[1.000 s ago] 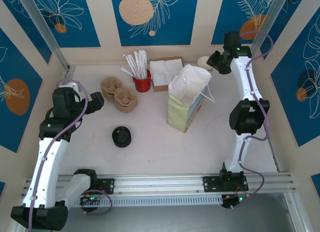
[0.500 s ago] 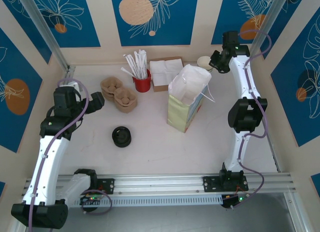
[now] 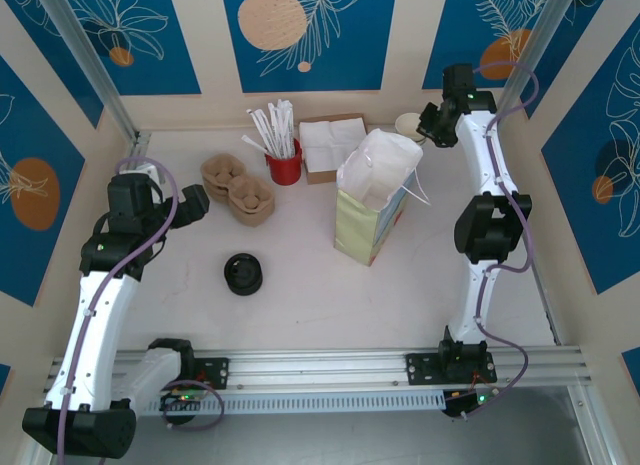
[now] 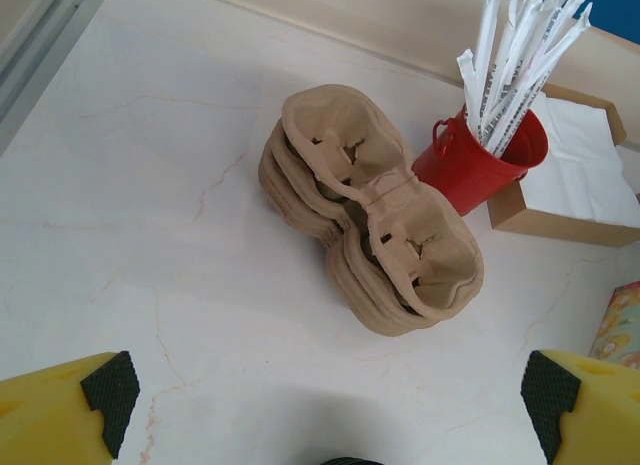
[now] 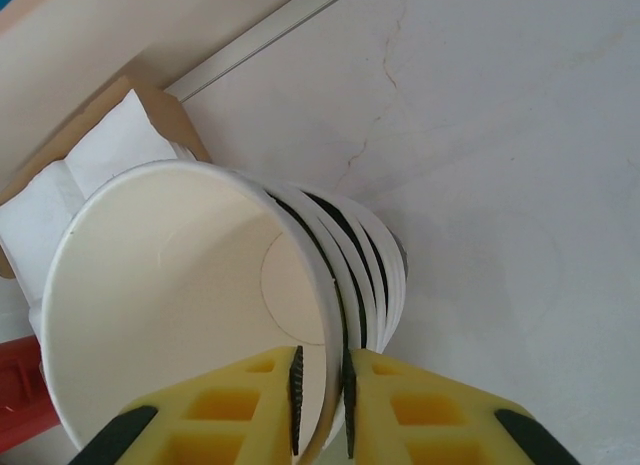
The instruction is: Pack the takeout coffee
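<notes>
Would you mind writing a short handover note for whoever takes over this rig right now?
Left gripper: open, holding nothing, over the stacked pulp carriers.
Right gripper: shut on the wall of the top cup of the cream cup stack at the back right, one finger inside, one outside.
Things: the paper bag stands open mid-table. A round black lid sits near the carriers; from above I cannot tell whether a cup is under it.
Done: no cup seen in the bag.
Left: get the lidded coffee into the bag.
</notes>
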